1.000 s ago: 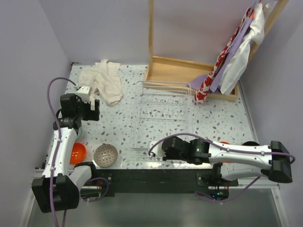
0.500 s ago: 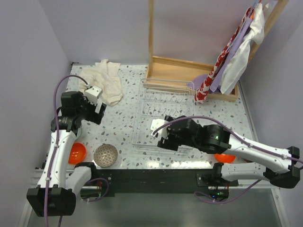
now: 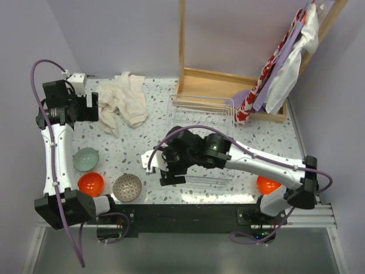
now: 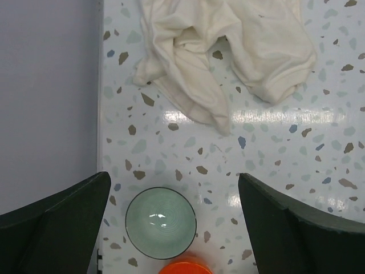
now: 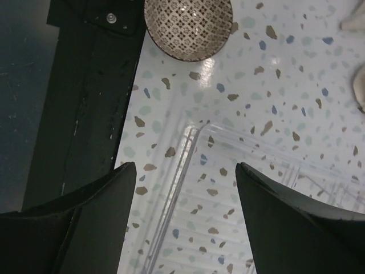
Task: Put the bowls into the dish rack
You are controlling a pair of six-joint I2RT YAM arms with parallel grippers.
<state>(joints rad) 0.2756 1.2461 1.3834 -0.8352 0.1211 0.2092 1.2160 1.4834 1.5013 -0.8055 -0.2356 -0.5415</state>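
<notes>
The clear wire dish rack [image 3: 199, 137] stands mid-table. At the front left lie a pale green bowl [image 3: 86, 159], an orange bowl [image 3: 90, 183] and a brown-patterned bowl [image 3: 127, 187]. Another orange bowl [image 3: 268, 184] sits front right, behind the right arm. My left gripper [image 3: 89, 106] hangs open high over the far left; its view looks down on the green bowl [image 4: 160, 222] and orange bowl [image 4: 183, 267]. My right gripper [image 3: 166, 171] is open and empty over the rack's front-left corner [image 5: 194, 188], with the patterned bowl [image 5: 188, 25] ahead of it.
A crumpled cream cloth [image 3: 122, 103] lies at the back left. A wooden frame [image 3: 228, 85] with hanging cloths [image 3: 279, 63] stands behind the rack. The black base rail [image 3: 182, 214] runs along the front edge. A wall bounds the left side.
The left arm has swung up and back to the far left, uncovering the pale green bowl. The right arm has moved left from the front edge to the rack's corner, and its jaws have opened.
</notes>
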